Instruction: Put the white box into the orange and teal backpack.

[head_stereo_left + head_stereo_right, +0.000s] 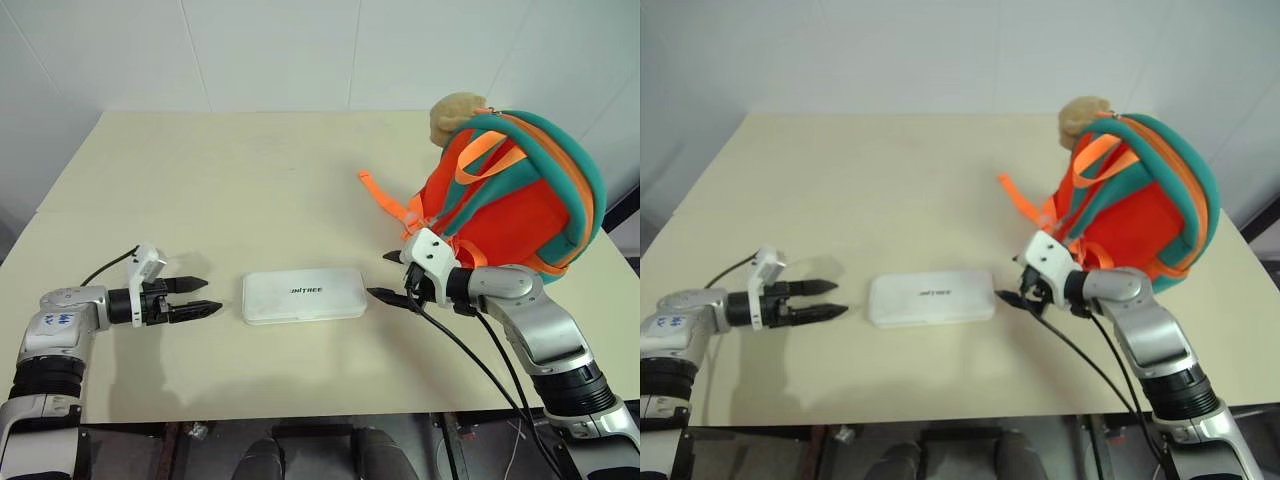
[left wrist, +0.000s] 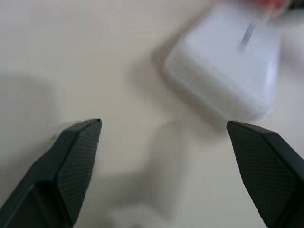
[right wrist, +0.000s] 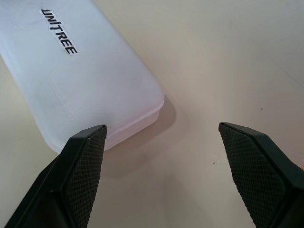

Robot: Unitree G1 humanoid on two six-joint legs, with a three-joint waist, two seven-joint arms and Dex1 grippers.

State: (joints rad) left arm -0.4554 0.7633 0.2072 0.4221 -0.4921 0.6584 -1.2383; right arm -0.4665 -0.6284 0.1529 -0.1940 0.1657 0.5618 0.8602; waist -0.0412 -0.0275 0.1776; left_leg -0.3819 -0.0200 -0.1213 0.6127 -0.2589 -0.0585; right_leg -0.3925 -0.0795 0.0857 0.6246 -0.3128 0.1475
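white box (image 1: pixel 303 297) is smooth, slightly glossy plastic, backpack (image 1: pixel 520 205) is soft orange cloth, desk (image 1: pixel 250 190) looks matt and smooth.

Head pair overlooks table (image 1: pixel 250 170); wrist views close, low.

Bright, even overhead light, soft shadows on the table (image 1: pixel 250 180), blurred left wrist view.

White box (image 2: pixel 228 76) lettering readable
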